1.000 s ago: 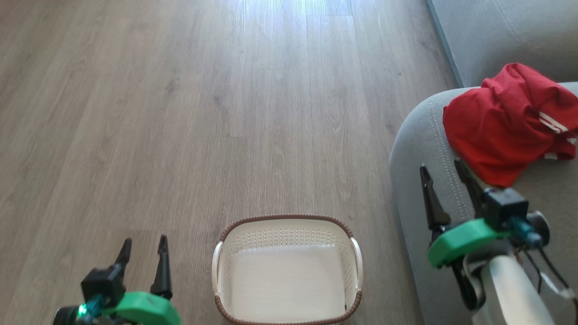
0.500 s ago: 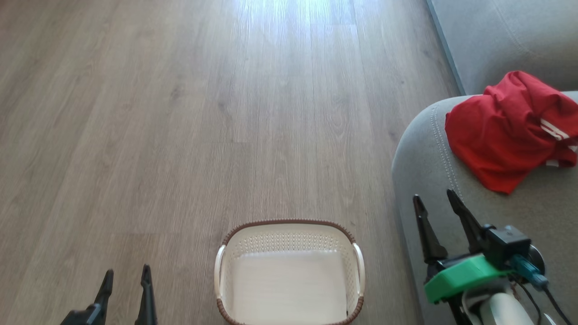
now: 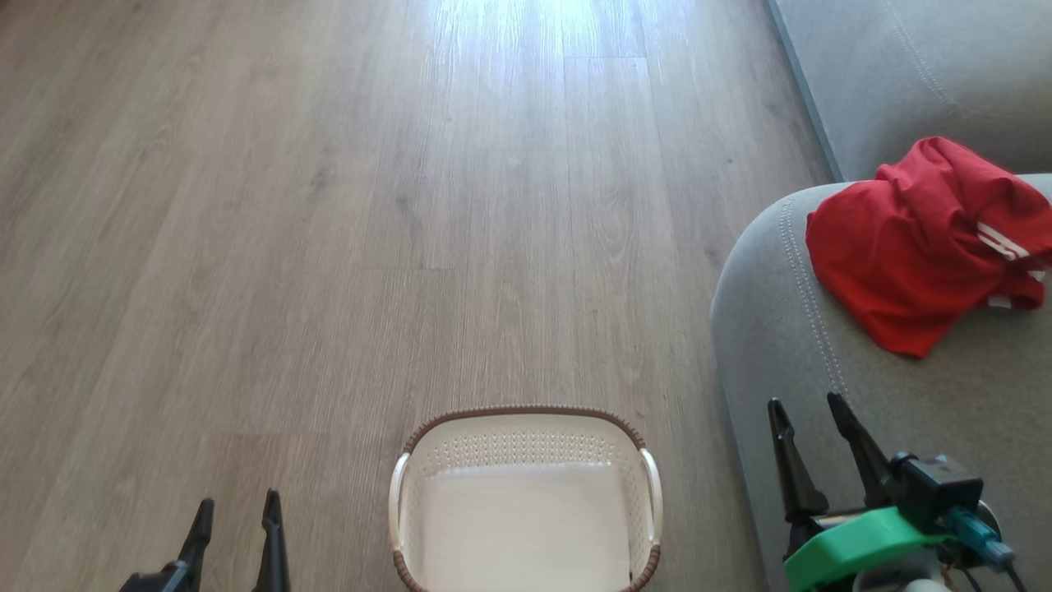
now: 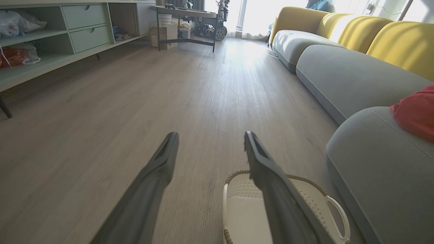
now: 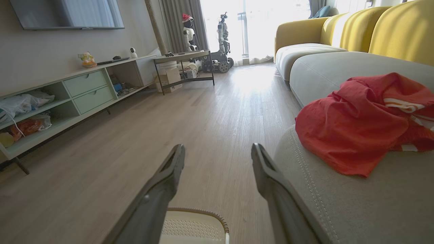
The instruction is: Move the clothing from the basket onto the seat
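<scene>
The red clothing (image 3: 912, 247) with white stripe trim lies crumpled on the grey seat (image 3: 789, 345) at the right, also seen as clothing (image 5: 356, 125) on the seat (image 5: 356, 203) and clothing (image 4: 415, 113). The off-white basket (image 3: 526, 427) with its brown rim stands on the floor at bottom centre, with nothing inside it; basket (image 4: 318, 200), basket (image 5: 193, 227). My right gripper (image 3: 808, 404) hangs open over the seat's front edge, short of the clothing, holding nothing. My left gripper (image 3: 238, 508) is open and empty over the floor, left of the basket.
Wood floor (image 3: 370, 205) stretches ahead and to the left. A pale green low cabinet (image 5: 67, 98) lines the left wall, a small table (image 5: 184, 64) stands at the far end, and yellow-backed sofa sections (image 4: 339, 34) run along the right.
Both grippers have drawn back toward the bottom of the head view, the right one away from the clothing. The camera shifted slightly; clothing and basket stay put.
</scene>
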Available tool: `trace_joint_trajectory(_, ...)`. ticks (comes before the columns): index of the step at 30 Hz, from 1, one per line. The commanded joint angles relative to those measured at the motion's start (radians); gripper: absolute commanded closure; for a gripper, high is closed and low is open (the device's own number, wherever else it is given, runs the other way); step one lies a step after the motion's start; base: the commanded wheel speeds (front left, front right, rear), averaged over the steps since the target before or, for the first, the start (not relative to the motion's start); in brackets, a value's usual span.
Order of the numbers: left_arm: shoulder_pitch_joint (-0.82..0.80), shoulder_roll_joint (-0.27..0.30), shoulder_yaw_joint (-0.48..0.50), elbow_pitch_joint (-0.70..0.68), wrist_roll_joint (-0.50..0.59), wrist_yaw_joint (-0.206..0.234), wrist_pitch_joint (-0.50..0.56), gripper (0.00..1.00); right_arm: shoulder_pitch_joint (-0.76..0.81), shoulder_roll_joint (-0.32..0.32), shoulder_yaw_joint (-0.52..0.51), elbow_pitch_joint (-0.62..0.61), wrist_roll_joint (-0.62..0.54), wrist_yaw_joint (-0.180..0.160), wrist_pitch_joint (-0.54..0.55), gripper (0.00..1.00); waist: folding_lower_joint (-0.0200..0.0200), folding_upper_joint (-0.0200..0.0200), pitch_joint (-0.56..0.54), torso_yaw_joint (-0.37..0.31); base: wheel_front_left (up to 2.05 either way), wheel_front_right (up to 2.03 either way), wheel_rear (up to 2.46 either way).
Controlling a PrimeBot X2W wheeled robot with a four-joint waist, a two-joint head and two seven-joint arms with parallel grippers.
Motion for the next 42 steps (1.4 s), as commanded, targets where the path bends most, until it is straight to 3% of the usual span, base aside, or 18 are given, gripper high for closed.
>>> trace_joint_trajectory(1,-0.037,0.007,0.048,-0.017,0.014,-0.010,-0.013,0.00,-0.016,0.002,0.026,-0.038,0.008,0.000,-0.003,0.00,0.0001,0.0000,0.000,-0.005,0.00,0.00,0.00)
trace_joint_trajectory(32,-0.047,-0.022,0.075,0.016,0.046,-0.035,-0.013,0.00,-0.026,0.002,0.018,-0.020,0.018,0.000,-0.008,0.00,0.0001,0.0000,0.006,-0.010,0.00,0.00,0.00)
trace_joint_trajectory(33,-0.002,-0.034,0.032,0.037,0.038,-0.032,0.000,1.00,0.017,0.001,0.000,0.008,0.012,0.000,0.000,1.00,0.0001,0.0000,0.006,-0.010,0.00,0.00,0.00)
trace_joint_trajectory(42,-0.003,-0.065,0.046,0.074,-0.012,-0.047,0.018,1.00,0.016,0.001,0.000,0.056,0.076,0.000,0.016,1.00,0.0001,0.0000,0.009,-0.013,0.00,0.00,0.00)
